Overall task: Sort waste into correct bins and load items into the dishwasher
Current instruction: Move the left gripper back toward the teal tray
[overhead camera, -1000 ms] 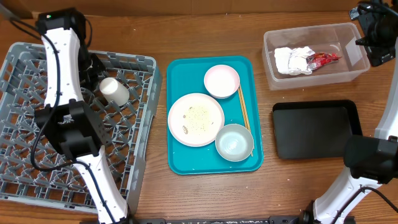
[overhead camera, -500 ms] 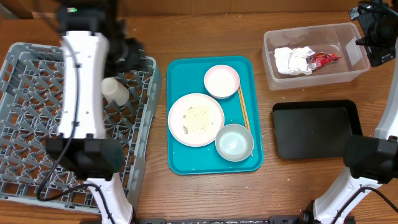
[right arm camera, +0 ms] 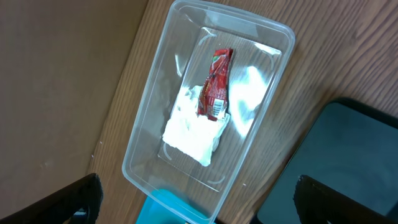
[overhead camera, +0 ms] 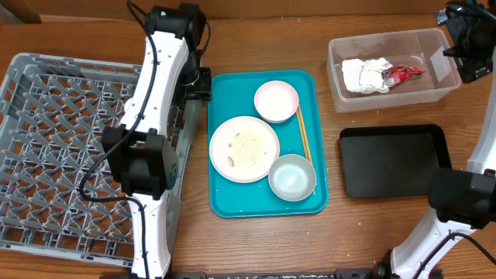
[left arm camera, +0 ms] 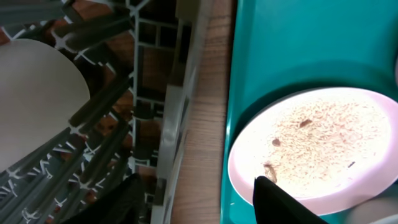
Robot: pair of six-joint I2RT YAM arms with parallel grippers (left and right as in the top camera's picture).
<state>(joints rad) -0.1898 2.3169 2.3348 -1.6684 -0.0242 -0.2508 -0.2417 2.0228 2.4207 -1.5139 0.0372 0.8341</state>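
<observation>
The left pincer point(left arm camera: 205, 205) hangs over the gap between the grey dish rack point(overhead camera: 46, 155) and the teal tray point(overhead camera: 225, 203), its jaws released and spread with nothing between them. The white cup point(left arm camera: 31, 106) lies in the rack near its right wall. On the teal tray sit the plate point(overhead camera: 244, 149) dusted with crumbs point(overhead camera: 248, 144), the bowl point(overhead camera: 292, 177) touching its lower right edge, the pinkish saucer point(overhead camera: 277, 101) and the chopsticks point(overhead camera: 304, 133) along the right side. The right pincer point(right arm camera: 196, 186) hovers wide apart and empty above the clear tub point(overhead camera: 446, 87), which holds the napkin point(overhead camera: 364, 75) and red wrapper point(overhead camera: 403, 74). The black tray point(overhead camera: 391, 163) lies just below the tub on the bench point(overhead camera: 372, 232).
</observation>
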